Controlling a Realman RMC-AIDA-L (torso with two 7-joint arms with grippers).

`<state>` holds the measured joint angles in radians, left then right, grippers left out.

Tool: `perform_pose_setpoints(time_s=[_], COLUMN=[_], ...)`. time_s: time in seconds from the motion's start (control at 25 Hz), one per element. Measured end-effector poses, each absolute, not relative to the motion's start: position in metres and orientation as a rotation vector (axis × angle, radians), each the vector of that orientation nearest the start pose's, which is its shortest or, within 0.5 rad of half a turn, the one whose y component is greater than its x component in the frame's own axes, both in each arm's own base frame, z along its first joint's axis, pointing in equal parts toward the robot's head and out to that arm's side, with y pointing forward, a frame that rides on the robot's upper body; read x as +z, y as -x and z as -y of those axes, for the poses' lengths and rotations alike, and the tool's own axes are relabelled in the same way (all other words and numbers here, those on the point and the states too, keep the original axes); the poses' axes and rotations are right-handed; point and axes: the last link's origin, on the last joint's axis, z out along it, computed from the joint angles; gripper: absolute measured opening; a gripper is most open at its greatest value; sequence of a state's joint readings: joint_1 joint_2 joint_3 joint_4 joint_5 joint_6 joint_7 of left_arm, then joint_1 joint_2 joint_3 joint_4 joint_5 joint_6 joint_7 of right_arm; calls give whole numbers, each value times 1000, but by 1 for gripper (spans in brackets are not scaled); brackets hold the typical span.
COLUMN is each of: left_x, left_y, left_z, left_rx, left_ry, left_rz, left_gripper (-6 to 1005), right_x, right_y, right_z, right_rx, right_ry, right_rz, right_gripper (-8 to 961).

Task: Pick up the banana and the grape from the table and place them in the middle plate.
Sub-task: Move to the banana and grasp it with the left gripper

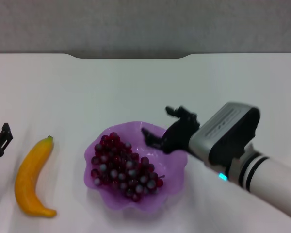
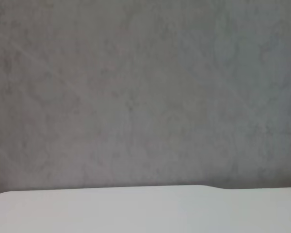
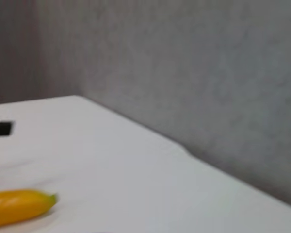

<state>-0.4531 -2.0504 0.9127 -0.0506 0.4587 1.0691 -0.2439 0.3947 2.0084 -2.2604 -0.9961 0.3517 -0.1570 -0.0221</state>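
The bunch of dark red-purple grapes (image 1: 123,166) lies inside the translucent purple plate (image 1: 176,183) at the middle front of the white table (image 1: 136,87). My right gripper (image 1: 160,127) is open and empty, high above the plate's far right rim, apart from the grapes. The yellow banana (image 1: 33,175) lies on the table left of the plate, green stem tip pointing away from me; it also shows in the right wrist view (image 3: 19,206). My left gripper (image 1: 1,141) is at the left edge of the head view, just left of the banana.
The table's dark notched far edge (image 1: 131,56) runs across the back, with a grey wall (image 2: 145,92) behind it. Bare tabletop lies behind the plate and to its right.
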Motion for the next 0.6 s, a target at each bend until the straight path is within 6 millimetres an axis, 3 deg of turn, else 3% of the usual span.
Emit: perform_pose_setpoints(time_s=[0.24,0.36,0.6], left_x=[6,7,7], left_y=[391,391,392], left_z=[-312,-312,-312], left_rx=[-491,-490,-490], left_ry=[1528,1527,1526], left_rz=[730,730,730], left_gripper=[848,848,848], right_x=[-68,-57,-15], right_y=[-199,-205,-238], right_z=[-377,-384,-389], right_rx=[381,371,338], right_ry=[2117,2074,1910], right_rz=[-366,-366,-404], right_gripper=[854,852,785])
